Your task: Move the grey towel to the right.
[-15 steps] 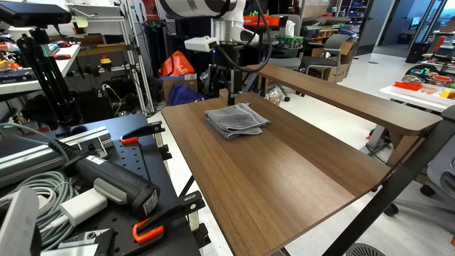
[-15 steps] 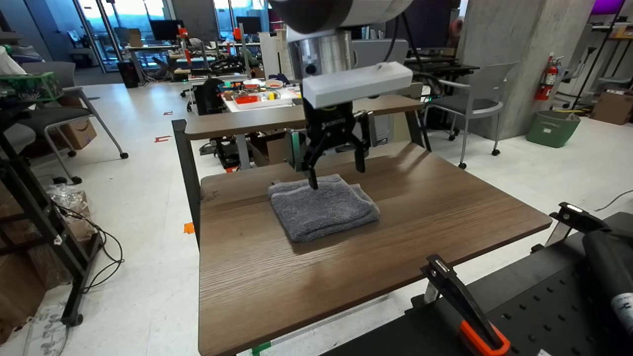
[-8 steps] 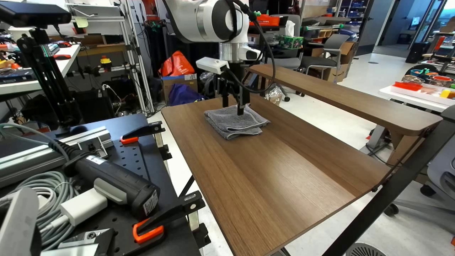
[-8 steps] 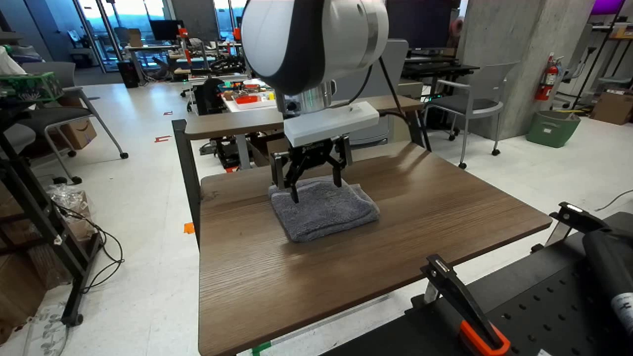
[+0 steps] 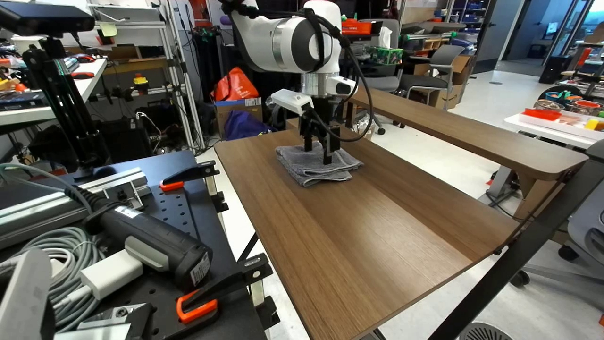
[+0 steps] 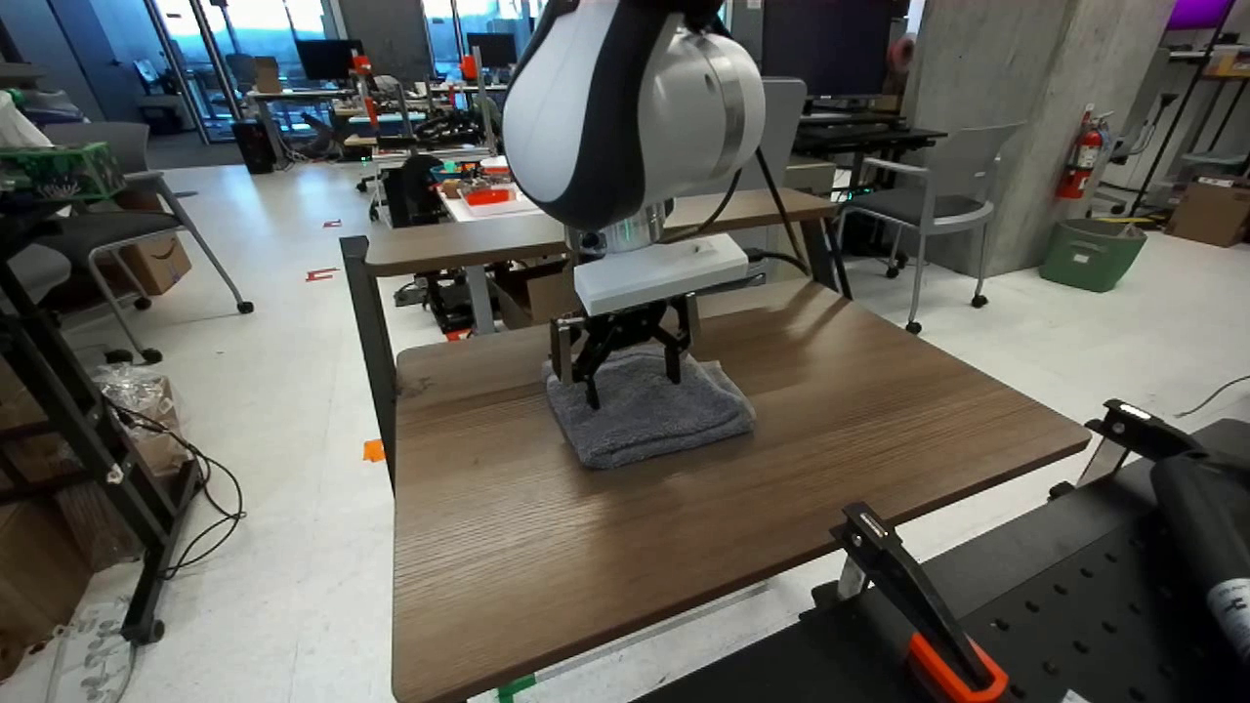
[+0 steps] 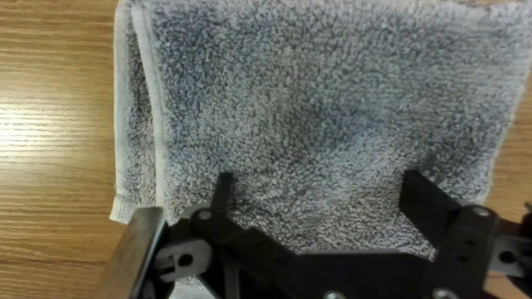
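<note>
Slim black fingers (image 7: 430, 207) stand apart, tips seemingly touching the soft folded grey terry-cloth towel (image 6: 654, 430), which lies directly beneath them on the brown wood-grain counter (image 5: 339, 236), spanning their gap

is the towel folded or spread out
Folded. In the wrist view, the towel shows one layer lying over another along an edge.

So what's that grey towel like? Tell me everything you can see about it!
The grey towel looks soft and fuzzy, with tiny loops and a pale hem. It's folded into layers, roughly square and a bit rumpled. It lies on the brown table, in from the table's edges. The open gripper is right over it; its spread fingertips seem to touch the top, though exact contact is hard to tell.
</note>
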Tool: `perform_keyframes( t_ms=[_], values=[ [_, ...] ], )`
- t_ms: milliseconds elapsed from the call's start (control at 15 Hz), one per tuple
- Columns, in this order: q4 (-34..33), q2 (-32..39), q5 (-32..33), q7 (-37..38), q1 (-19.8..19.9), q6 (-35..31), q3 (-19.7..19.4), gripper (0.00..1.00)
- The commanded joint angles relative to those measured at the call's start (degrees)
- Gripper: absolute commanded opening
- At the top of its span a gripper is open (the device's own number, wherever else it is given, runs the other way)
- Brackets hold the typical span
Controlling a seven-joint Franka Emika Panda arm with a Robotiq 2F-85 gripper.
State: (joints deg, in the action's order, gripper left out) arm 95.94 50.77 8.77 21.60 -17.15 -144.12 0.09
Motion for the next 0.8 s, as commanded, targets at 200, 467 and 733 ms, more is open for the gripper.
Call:
perform_keyframes(
  t_ms=[200,467,733],
  values=[
    [0.54,0.72,-6.26,-0.65,5.48,-1.80,-1.99,1.00],
    [2.12,-0.31,-11.99,-0.45,11.49,-1.93,-2.76,1.00],
    [2.18,-0.17,-16.57,-0.53,16.92,-2.35,-3.37,1.00]
  ],
)
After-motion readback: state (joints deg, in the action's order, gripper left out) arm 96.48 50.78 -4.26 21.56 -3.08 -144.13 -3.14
